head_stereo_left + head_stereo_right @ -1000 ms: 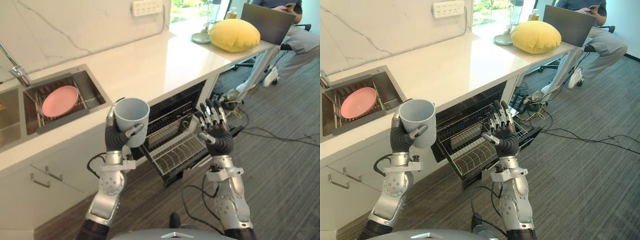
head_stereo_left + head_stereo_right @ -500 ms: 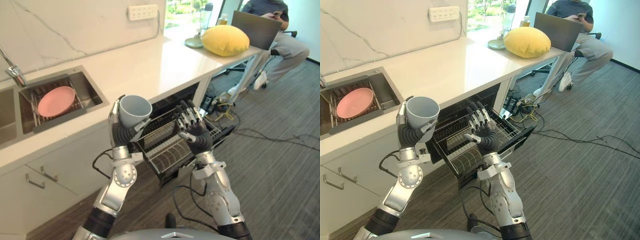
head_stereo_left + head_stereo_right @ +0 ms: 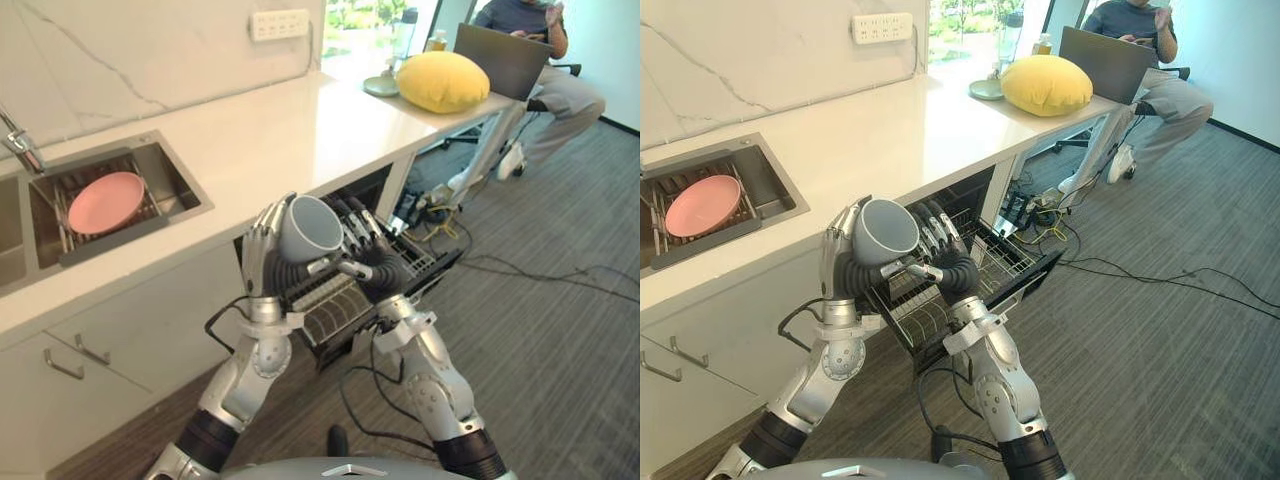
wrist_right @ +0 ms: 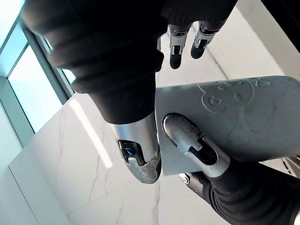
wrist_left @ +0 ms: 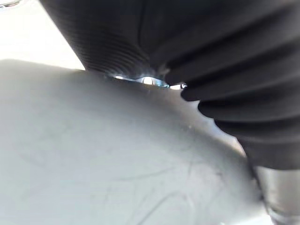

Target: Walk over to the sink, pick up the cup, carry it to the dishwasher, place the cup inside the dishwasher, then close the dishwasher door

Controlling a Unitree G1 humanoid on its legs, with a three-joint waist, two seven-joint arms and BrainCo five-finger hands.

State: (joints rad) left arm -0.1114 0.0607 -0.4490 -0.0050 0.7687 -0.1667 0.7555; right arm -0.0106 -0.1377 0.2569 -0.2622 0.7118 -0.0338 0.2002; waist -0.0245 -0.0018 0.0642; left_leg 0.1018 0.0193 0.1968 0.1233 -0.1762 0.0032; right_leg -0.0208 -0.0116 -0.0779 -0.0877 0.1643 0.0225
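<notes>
Cup [image 3: 312, 230] tilted, in left robot hand [image 3: 264, 262]

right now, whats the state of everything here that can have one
cup: held up, tilted
left hand: shut on the cup
right hand: open, fingers straight, close beside the cup
dishwasher: door open, rack pulled out
pink plate: lying in the sink
laptop: open
</notes>
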